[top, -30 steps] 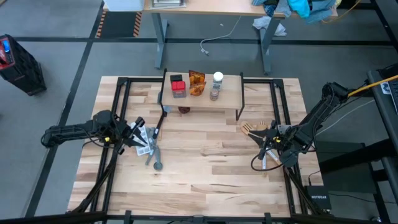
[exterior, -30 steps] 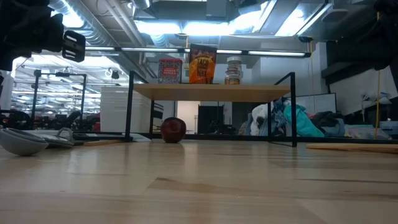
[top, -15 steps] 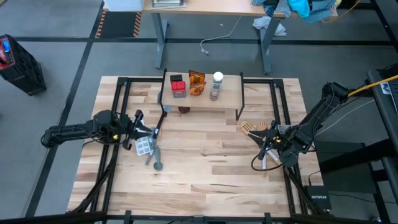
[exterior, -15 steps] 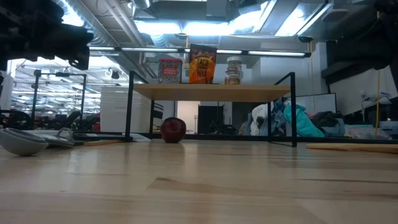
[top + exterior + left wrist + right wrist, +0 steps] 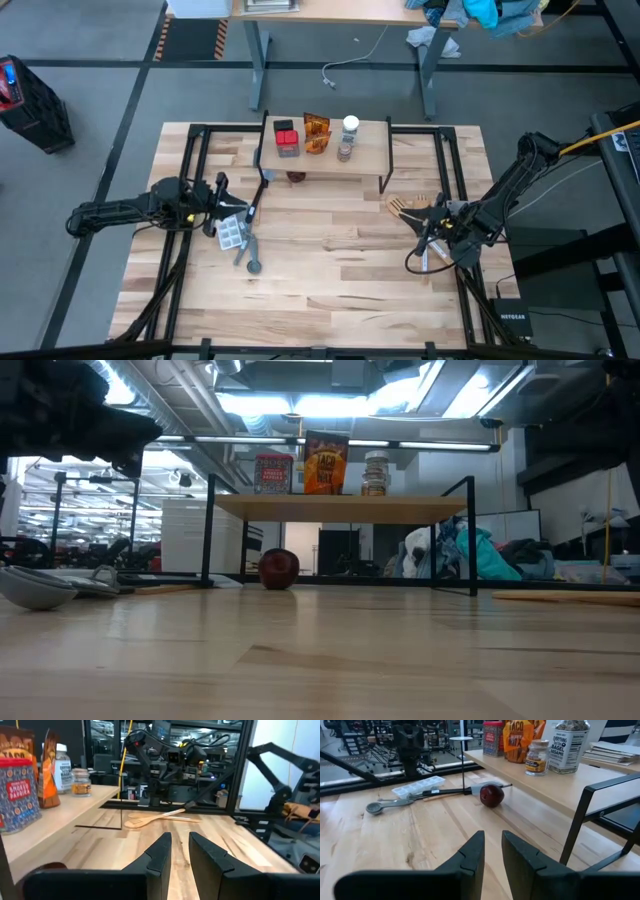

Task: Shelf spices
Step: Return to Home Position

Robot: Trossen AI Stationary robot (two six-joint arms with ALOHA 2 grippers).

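Observation:
The shelf (image 5: 372, 150) stands at the table's far middle on thin black legs (image 5: 208, 530). On it stand the spices: a red-topped box (image 5: 286, 138), an orange packet (image 5: 317, 133), a white-capped jar (image 5: 350, 126) and a small brown-capped jar (image 5: 345, 152). My left gripper (image 5: 178, 837) hovers over the table's left part (image 5: 224, 198), pointing level toward the right edge, narrowly open with nothing between its fingers. My right gripper (image 5: 492, 834) hovers near the right edge (image 5: 426, 223), pointing toward the shelf, also narrowly open with nothing in it.
A red apple (image 5: 279, 568) lies on the table under the shelf. A pale ice-cube tray (image 5: 232, 234) and a grey scoop (image 5: 251, 260) lie just near-side of my left gripper. A wooden spatula (image 5: 408, 207) lies by my right gripper. Bare planks fill the near half.
My left gripper has swung at the wrist and shifted slightly toward the far side: it pointed slantwise toward the tray and the near edge, and now points across the table toward the right edge. Its finger gap looks unchanged. The spices have not moved.

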